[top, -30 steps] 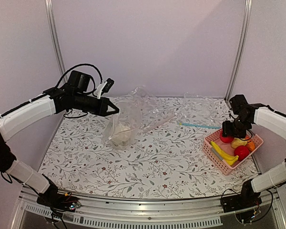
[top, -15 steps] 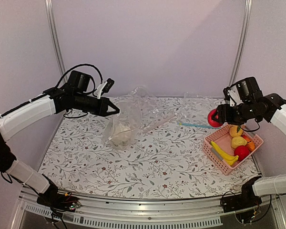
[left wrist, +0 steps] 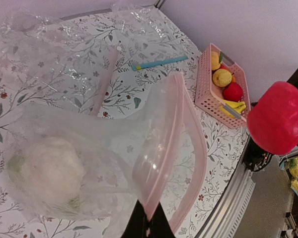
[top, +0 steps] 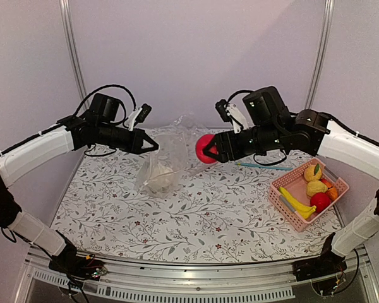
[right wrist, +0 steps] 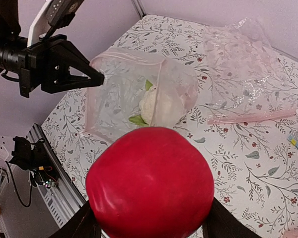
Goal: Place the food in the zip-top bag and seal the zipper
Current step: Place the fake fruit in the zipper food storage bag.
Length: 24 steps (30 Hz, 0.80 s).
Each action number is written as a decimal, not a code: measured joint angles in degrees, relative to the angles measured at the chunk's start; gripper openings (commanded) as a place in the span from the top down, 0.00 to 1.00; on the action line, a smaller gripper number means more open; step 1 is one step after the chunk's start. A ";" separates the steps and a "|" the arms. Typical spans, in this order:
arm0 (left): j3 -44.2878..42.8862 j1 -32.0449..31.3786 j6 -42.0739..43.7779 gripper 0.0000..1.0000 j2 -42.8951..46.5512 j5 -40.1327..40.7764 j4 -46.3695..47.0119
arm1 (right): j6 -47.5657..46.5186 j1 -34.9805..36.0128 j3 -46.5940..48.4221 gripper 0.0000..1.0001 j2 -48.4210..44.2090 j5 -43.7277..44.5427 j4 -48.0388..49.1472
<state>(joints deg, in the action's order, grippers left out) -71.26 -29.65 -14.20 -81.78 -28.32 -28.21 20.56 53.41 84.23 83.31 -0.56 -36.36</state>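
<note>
My left gripper (top: 153, 144) is shut on the mouth edge of the zip-top bag (top: 166, 158) and holds it up and open above the table. The bag's zipper (left wrist: 171, 134) runs along that pale rim, pinched at my left gripper (left wrist: 150, 223). A white cauliflower (top: 159, 178) lies inside the bag (right wrist: 114, 94). My right gripper (top: 210, 153) is shut on a red round fruit (top: 205, 149) and hangs in the air just right of the bag's mouth. The red fruit (right wrist: 151, 183) covers the lower middle of the right wrist view and hides the fingertips.
A pink basket (top: 284, 199) at the right front holds a banana (top: 295, 203), a lemon (top: 316, 187), a red fruit (top: 319, 201) and orange ones. Another clear bag (right wrist: 243, 54) and a teal strip (top: 262, 166) lie at the back of the flowered table.
My right arm lifted the red fruit out of the pink basket and carried it left, up to the bag's mouth. The left arm and the bag have not moved.
</note>
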 measured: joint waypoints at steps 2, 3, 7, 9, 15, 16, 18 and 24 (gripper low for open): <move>0.00 0.00 0.00 1.00 0.00 0.00 -0.02 | -0.26 2.45 0.96 0.44 2.43 0.15 2.36; 0.00 0.00 0.00 1.00 0.00 0.00 -0.02 | -0.42 3.61 1.62 0.43 3.61 0.28 3.34; 0.00 0.00 0.00 1.00 0.00 0.00 -0.02 | -0.87 6.27 4.28 0.44 7.50 0.63 6.51; 0.00 0.00 0.00 1.00 0.00 0.00 -0.02 | -1.05 6.95 5.20 0.44 8.92 1.07 7.76; 0.00 0.00 0.00 1.00 0.00 -0.04 -0.02 | -1.18 8.20 7.28 0.43 12.92 3.17 10.45; 0.00 0.00 0.00 1.00 0.00 -0.17 -0.02 | -1.38 8.52 8.13 0.43 13.90 3.80 10.64; 0.00 0.00 -0.02 1.00 0.00 -0.44 -0.02 | -1.95 9.27 10.14 0.43 15.91 5.05 10.73; 0.00 0.00 -0.04 1.00 0.00 -0.83 0.00 | -2.84 10.36 16.92 0.44 21.40 10.21 8.68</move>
<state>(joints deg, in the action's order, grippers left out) -71.26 -29.65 -14.24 -81.78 -29.15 -28.21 17.72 63.77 101.14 104.71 9.65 -27.68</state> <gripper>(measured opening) 0.006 0.632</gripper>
